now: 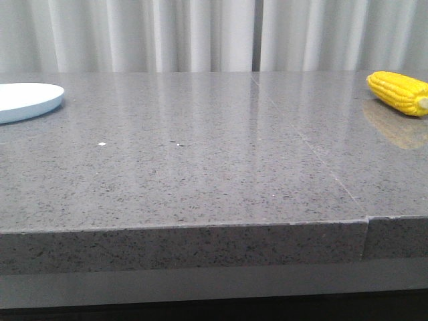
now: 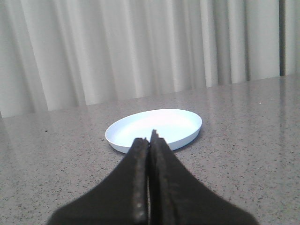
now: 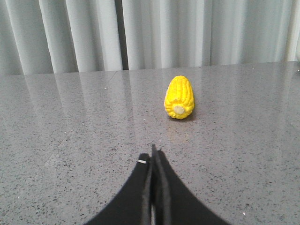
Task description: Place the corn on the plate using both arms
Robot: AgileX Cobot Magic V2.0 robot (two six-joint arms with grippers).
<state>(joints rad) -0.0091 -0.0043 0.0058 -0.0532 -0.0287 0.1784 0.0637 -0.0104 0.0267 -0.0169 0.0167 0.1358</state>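
Note:
The corn (image 1: pixel 399 92) is a bright yellow cob lying on the grey table at the far right edge of the front view. In the right wrist view the corn (image 3: pixel 179 97) lies ahead of my right gripper (image 3: pixel 152 151), pale cut end toward it, well apart. The right gripper is shut and empty. The plate (image 1: pixel 27 100) is pale blue-white and sits at the far left. In the left wrist view the plate (image 2: pixel 154 128) lies just beyond my left gripper (image 2: pixel 149 138), which is shut and empty. Neither gripper shows in the front view.
The grey speckled table (image 1: pixel 200 167) has a seam (image 1: pixel 314 150) running back from a step in its front edge at the right. Pale curtains (image 1: pixel 200 33) hang behind the table. Small white specks (image 1: pixel 101 144) lie on the surface.

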